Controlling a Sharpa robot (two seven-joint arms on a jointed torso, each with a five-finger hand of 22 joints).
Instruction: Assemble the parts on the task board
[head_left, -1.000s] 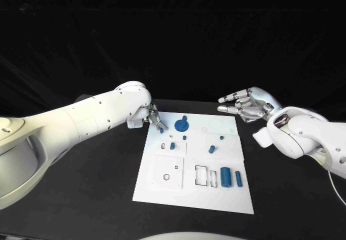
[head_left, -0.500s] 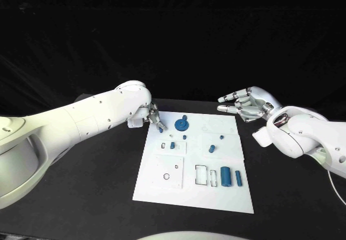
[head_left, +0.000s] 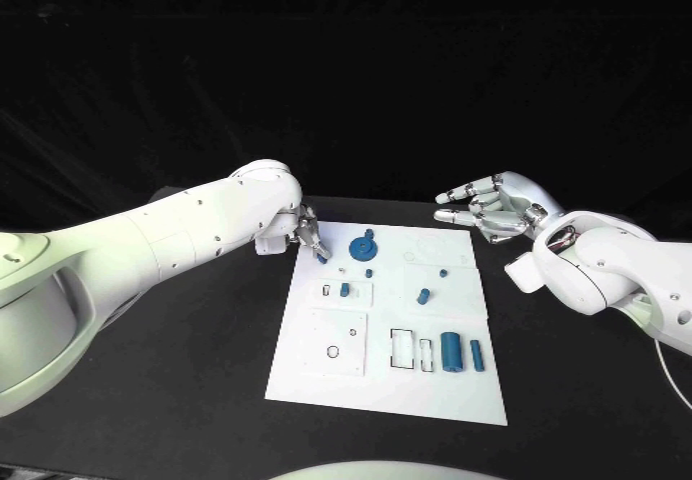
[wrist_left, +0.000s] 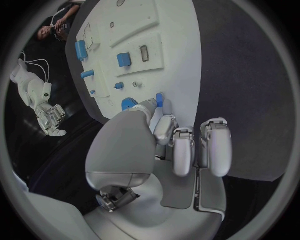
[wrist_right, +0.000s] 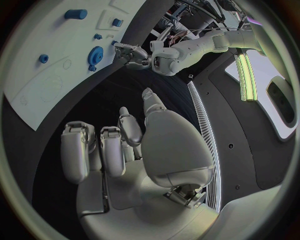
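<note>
Matt white task board (head_left: 378, 390) (blue plastic parts (head_left: 451, 352))

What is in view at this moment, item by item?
table: one, black, under everything.
task board: one, white, middle of the table, with outlined slots.
gear: one, blue, at the board's far edge.
cylinders: two, blue, side by side near the board's right edge; one is thicker.
small parts: five that I can make out, blue, spread over the board's far half.
blue bit: one, at the left hand's fingertips; I cannot tell whether it is held or lying on the board.
left hand: silver, at the board's far left corner, fingers pointing down.
right hand: silver, beyond the board's far right corner, holding nothing.
</note>
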